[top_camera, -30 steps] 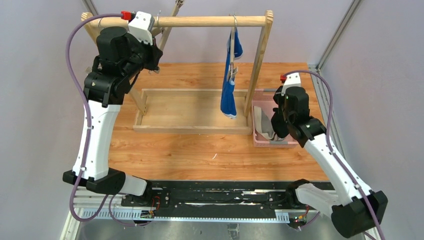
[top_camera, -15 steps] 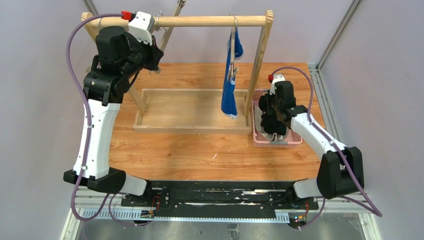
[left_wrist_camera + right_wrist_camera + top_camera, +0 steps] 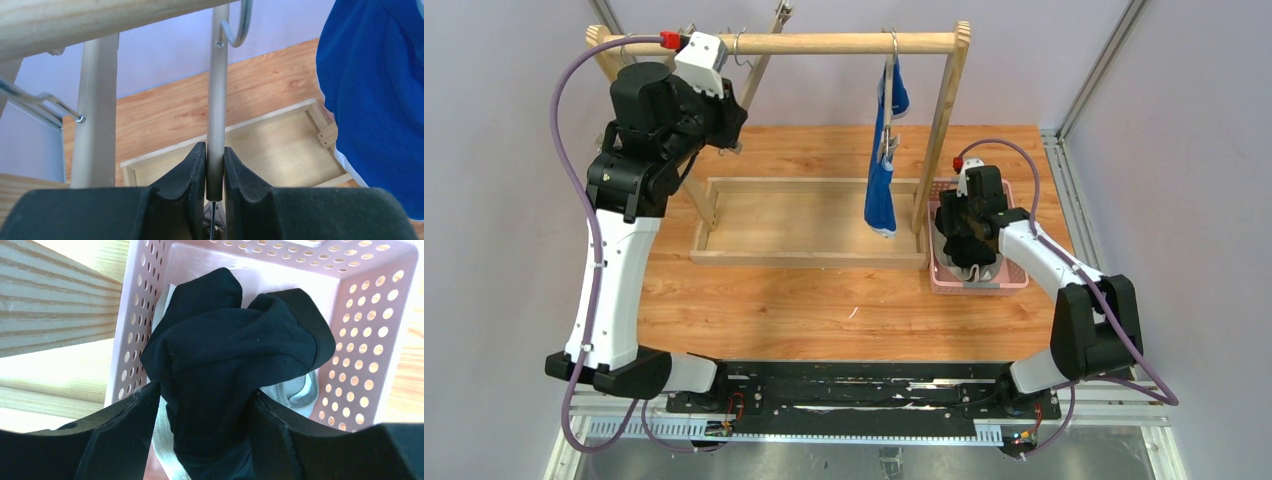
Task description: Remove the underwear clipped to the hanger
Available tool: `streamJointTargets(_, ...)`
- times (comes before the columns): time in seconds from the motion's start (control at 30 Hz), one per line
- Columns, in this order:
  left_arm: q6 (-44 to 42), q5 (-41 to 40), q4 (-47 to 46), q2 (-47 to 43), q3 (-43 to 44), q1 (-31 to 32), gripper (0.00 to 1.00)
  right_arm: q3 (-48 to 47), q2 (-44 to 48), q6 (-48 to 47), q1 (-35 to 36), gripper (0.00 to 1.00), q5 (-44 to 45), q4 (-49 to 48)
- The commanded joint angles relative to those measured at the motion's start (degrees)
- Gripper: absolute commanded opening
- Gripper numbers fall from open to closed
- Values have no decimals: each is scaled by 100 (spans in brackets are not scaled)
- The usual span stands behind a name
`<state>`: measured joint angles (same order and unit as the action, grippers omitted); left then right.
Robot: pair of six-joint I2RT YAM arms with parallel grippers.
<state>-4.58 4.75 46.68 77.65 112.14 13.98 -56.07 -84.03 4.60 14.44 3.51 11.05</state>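
Right gripper (image 3: 205, 394) was found at the pink basket (image 3: 371, 315) on the table's right side, its fingers pressed on a bunch of the black briefs (image 3: 235, 355). The grey briefs (image 3: 301, 390) lay beneath them in the same basket. Beyond, the blue briefs (image 3: 881, 190) hung clipped on a hanger from the wooden rail (image 3: 824, 43), above the wooden tray (image 3: 794, 215). Farthest, near the rail's left end, left gripper (image 3: 215, 150) was on a wooden hanger's bar (image 3: 217, 90).
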Motion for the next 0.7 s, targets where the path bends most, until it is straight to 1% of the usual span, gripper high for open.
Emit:
streamJointTargets(0.0, 86, -81, -176, -189, -69, -62, 25, -139, 106, -11, -73, 64, -77, 99)
streamJointTargets(0.07, 132, -6, -218, -282, -84, -62, 27, -104, 178, -7, -70, 65, -114, 103)
streamJointTargets(0.3, 217, 49, -654, -880, -420, -62, 30, 0, 640, -102, -72, 66, -173, 73)
streamJointTargets(0.4, 258, 38, -694, -1123, -391, -62, 35, -3, 931, -126, -71, 67, -166, 130)
streamJointTargets(0.47, 309, 51, -741, -1304, -370, -62, 37, -22, 1142, -113, -73, 67, -166, 202)
streamJointTargets(0.6, 404, 101, -785, -1520, -297, -62, 37, 31, 1628, -76, -56, 68, -166, 292)
streamJointTargets(0.67, 498, 332, -839, -1530, -229, -62, 36, 105, 1931, -86, -47, 68, -166, 300)
